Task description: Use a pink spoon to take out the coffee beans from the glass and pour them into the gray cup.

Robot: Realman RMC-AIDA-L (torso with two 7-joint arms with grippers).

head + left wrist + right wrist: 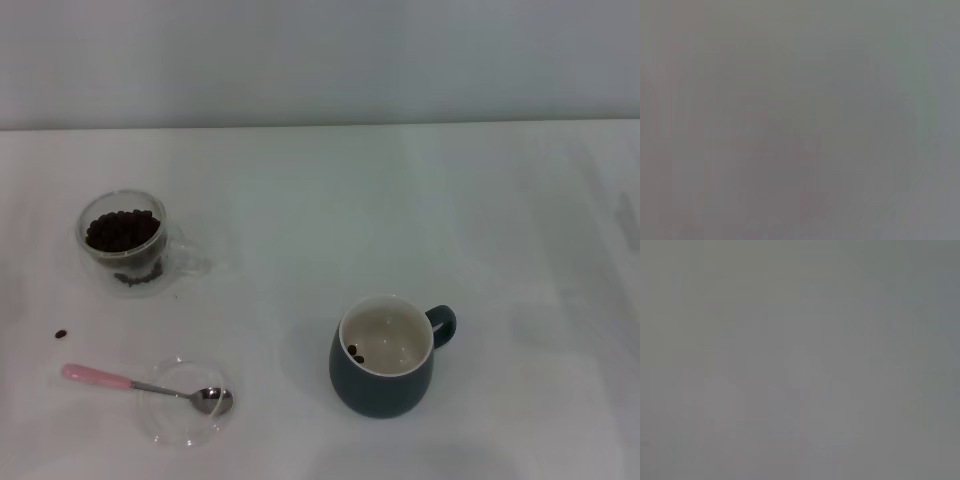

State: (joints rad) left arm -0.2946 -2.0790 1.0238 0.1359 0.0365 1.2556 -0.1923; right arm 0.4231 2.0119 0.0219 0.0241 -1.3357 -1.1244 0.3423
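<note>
Head view: a white table [320,200] carries all task items, and neither arm appears in it. The glass [124,241] stands upright at the far left, its clear side handle turned toward the right, and it is filled close to the rim with coffee beans [122,231]. One loose bean [61,334] lies on the table nearer the robot, apart from the glass.

The pink spoon [150,387] lies flat at the near left. Its metal bowl rests inside a flat clear glass dish [185,425], while its pink handle extends over the dish rim toward the left and onto the table.

The gray cup [383,356] stands upright near the centre, well apart from the glass and the spoon, with its loop handle pointing to the right. Its cream interior holds a couple of dark beans at the bottom — otherwise the interior surface is visible.

Left wrist view and right wrist view both show only a uniform gray field; no object can be made out. Gripper state — left and right: neither gripper is visible in any view, so whether the fingers are wide or narrow cannot be told.
</note>
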